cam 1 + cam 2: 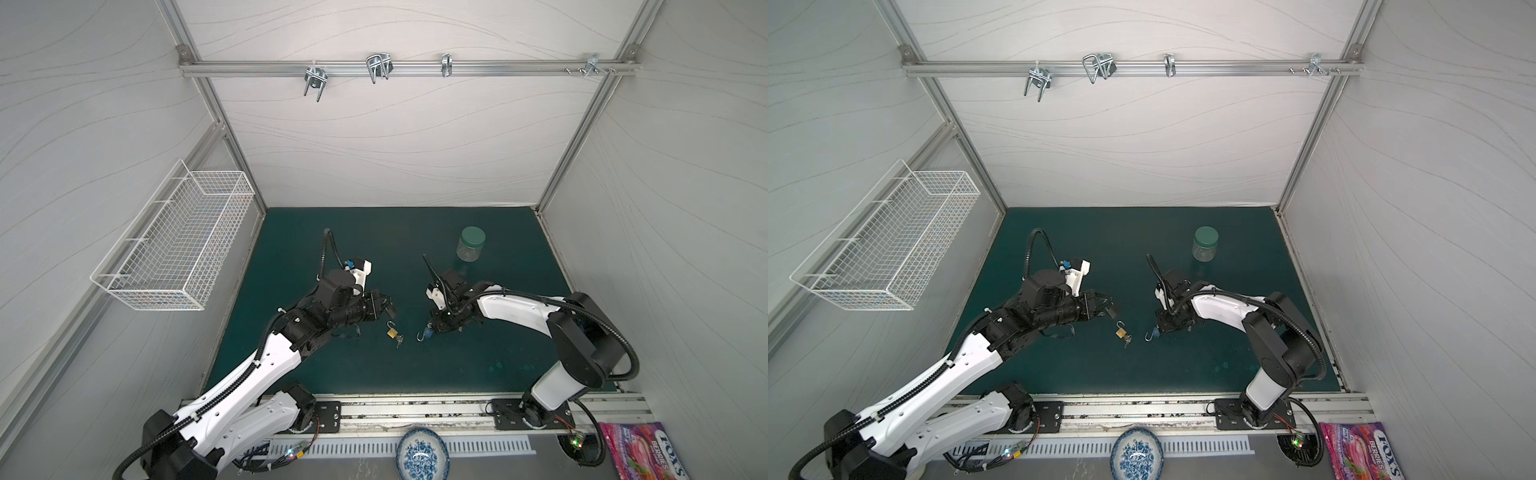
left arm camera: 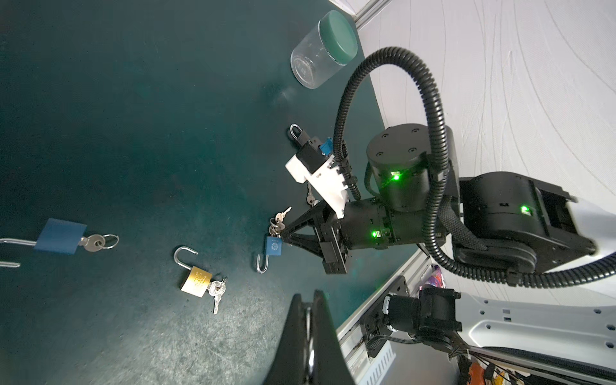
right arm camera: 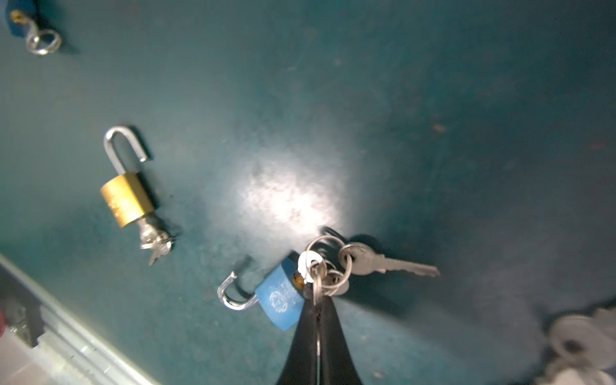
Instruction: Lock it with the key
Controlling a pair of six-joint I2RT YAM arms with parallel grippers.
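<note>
A small blue padlock [image 3: 280, 300] lies on the green mat with its shackle [image 3: 230, 293] swung open. My right gripper [image 3: 316, 301] is shut on the key [image 3: 315, 286] that sits in its keyhole, and a ring with spare keys [image 3: 383, 263] hangs beside it. In both top views the right gripper [image 1: 430, 330] stands at the mat's middle. A brass padlock [image 1: 391, 331] with open shackle and its own key lies just to its left. My left gripper [image 2: 308, 301] is shut with nothing in it and hovers near the brass padlock [image 2: 196, 281].
A larger blue padlock [image 2: 60, 236] with a key lies under the left arm. A black padlock [image 2: 296, 133] lies behind the right wrist. A green-lidded jar [image 1: 471, 244] stands at the back right. A wire basket [image 1: 178, 249] hangs on the left wall. A bowl [image 1: 422, 455] and a candy bag [image 1: 648, 453] sit in front.
</note>
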